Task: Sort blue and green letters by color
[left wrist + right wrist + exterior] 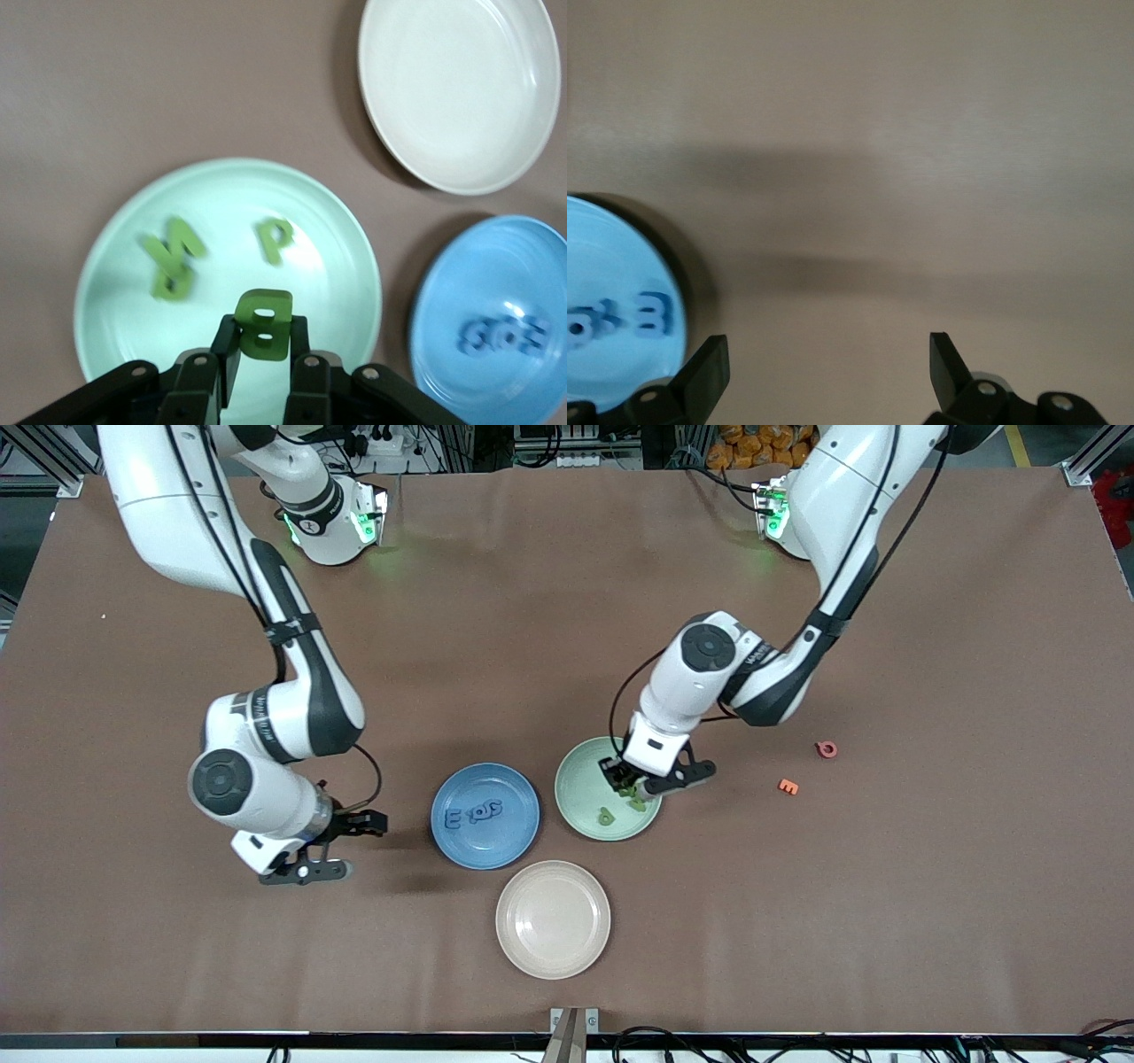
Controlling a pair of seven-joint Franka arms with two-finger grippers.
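Nearly done. The blue plate [485, 816] holds the blue letters [473, 813], bunched in a row near its centre; I count an E and about three more, but overlap makes the count unsure.

The green plate [608, 788] sits at 3 o'clock of the blue plate. In the left wrist view it holds an N-like green letter [174, 258] and a green P [274, 240], lying flat and apart from each other. The N one may be two pieces stacked, can't tell.

The left gripper [262, 347] is over the green plate, toward its 1 o'clock rim in the front view, jaws clamped on a green B [264, 324]. B is held roughly flat between the fingers, above the plate floor. It isn't touching the plate.

The right gripper [330, 849] is moving over bare table at 9 o'clock of the blue plate, jaws wide apart, holding nothing.

Left to do, my read: release the B into the green plate, then confirm the green count.

The beige plate [553, 919], at 6 o'clock of the other two, has nothing in it. An orange letter [788, 786] and a pink letter [827, 749] lie at 3 o'clock of the green plate, well apart from it; not part of the sort.

Letters look like small, chunky, matte blocks, tiny against the plates.
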